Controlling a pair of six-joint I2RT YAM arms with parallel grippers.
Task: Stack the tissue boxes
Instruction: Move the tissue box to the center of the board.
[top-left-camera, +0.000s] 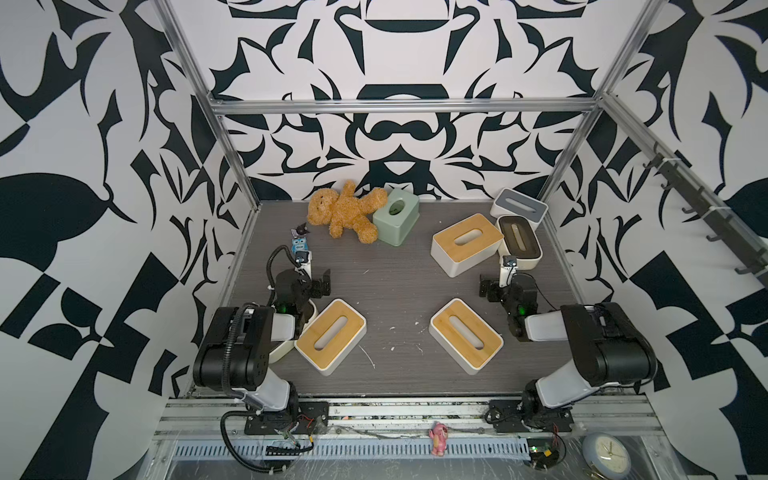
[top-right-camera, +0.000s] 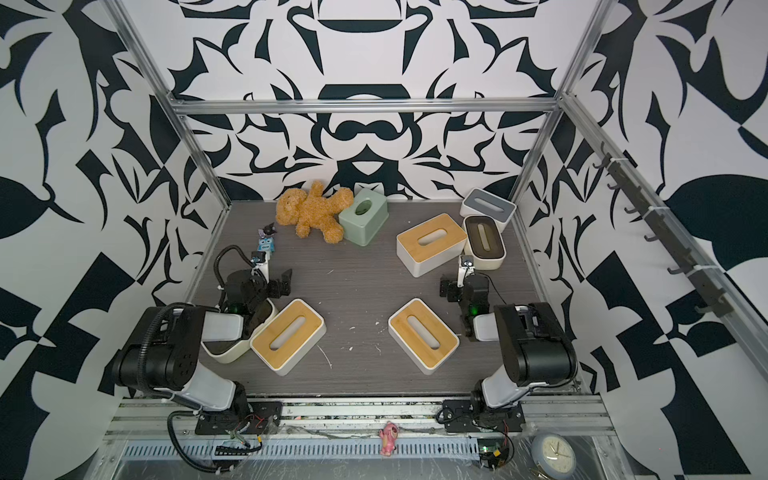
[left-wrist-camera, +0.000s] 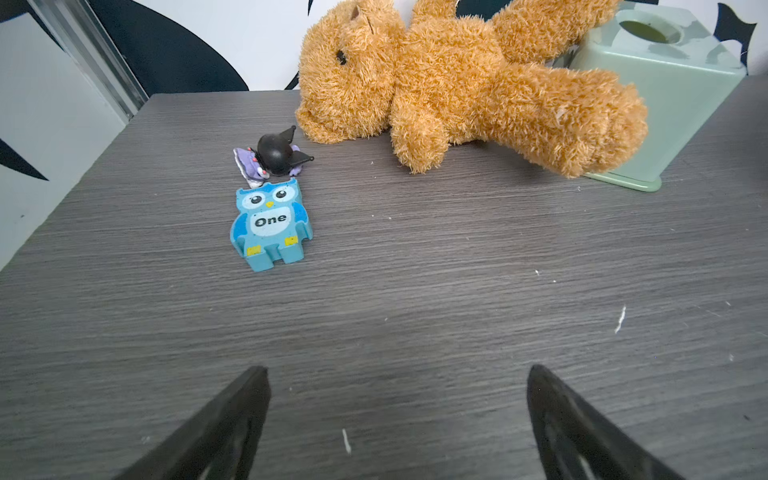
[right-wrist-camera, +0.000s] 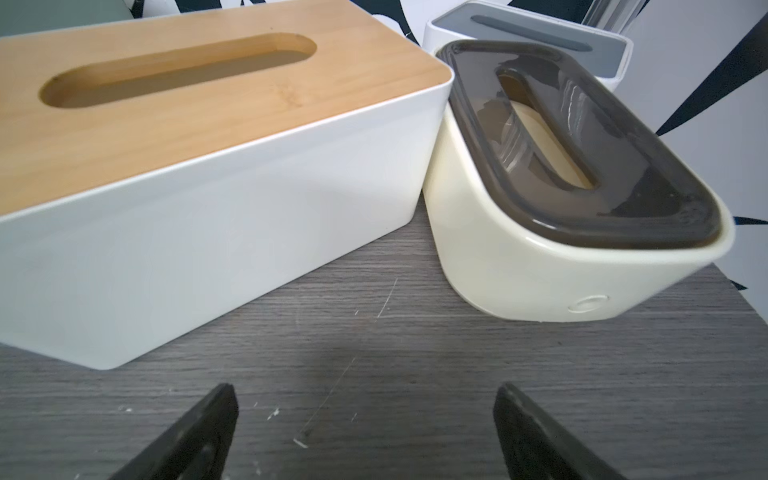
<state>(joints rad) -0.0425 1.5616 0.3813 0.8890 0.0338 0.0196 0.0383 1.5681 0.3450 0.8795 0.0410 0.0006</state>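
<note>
- Nearest the arm bases, the near-left bamboo box and the near-right bamboo box sit well apart on the table. A half-hidden cream box lies under the left arm, just beside the near-left one.
- The left gripper hovers over bare table, its fingers spread wide and holding nothing. A blue owl toy lies ahead of it.
- The right gripper is just as wide and just as empty. It faces the far bamboo box and the dark-lidded cream box, which meet at a corner.
- Farthest back are the grey-lidded box and the sage green box, with the teddy bear lying against the green one.
- Nothing is stacked yet. I'd build on a flat bamboo lid, grip each box across its short width, keep it level, set it down square, and leave the rounded cream ones until last.
</note>
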